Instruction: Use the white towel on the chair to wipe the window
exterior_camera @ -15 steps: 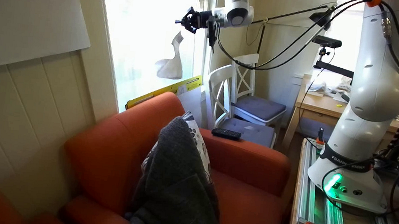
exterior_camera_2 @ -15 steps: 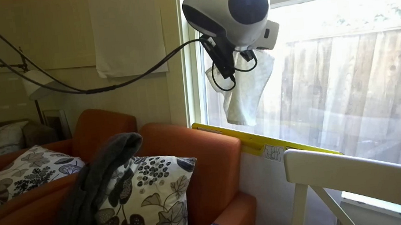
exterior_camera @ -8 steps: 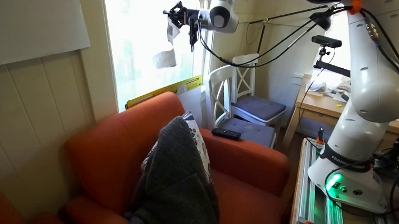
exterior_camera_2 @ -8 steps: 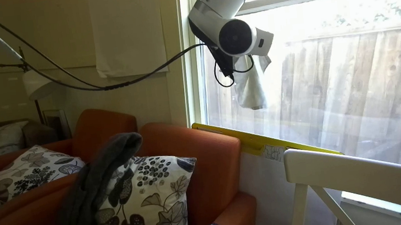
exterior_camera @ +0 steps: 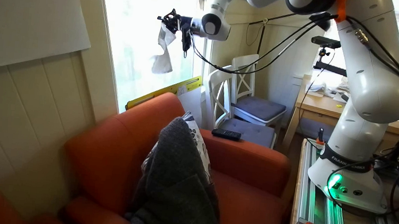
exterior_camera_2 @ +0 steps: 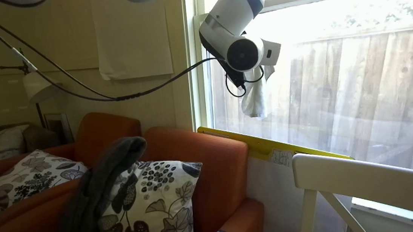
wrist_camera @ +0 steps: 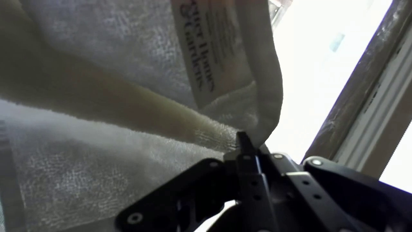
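Looking past the orange armchair (exterior_camera: 125, 138) to the bright window (exterior_camera: 137, 38), I see the gripper (wrist_camera: 252, 143) clenched on a fuzzy, drooping white towel (wrist_camera: 138, 109) (printed label (wrist_camera: 206, 51) showing).

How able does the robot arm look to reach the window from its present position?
Probably yes: the end effector, pinching the white towel, hangs in front of the window, and no obstacle shows between them; the orange armchair stands lower. Any gap is hard to judge.
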Motion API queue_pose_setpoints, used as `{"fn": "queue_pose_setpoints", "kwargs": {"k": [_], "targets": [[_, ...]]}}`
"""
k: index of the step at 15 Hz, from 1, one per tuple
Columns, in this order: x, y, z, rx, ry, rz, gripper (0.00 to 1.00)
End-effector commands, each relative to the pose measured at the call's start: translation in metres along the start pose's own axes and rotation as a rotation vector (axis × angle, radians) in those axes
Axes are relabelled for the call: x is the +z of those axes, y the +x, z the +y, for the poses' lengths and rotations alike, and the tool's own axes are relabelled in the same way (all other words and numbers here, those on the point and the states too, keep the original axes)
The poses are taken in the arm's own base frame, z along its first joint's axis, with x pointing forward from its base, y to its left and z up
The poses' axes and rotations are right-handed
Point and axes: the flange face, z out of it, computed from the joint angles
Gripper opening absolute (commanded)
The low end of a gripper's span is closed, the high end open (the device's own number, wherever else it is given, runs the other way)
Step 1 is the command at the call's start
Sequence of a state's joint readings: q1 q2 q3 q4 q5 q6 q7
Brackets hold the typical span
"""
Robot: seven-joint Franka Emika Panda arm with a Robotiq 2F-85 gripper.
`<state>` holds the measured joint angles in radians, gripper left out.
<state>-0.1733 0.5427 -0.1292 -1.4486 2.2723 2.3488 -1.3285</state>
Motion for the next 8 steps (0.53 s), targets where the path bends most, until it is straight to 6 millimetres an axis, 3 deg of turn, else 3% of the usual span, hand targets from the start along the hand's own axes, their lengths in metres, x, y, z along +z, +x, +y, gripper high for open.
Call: {"fn": "queue_pose_setpoints", "kwargs": {"k": [1, 8], "targets": [[0.0, 0.002, -0.001, -0.001, 0.0, 0.0, 0.04], [0.021, -0.017, -0.009, -0.016, 0.006, 0.054, 0.01]]}}
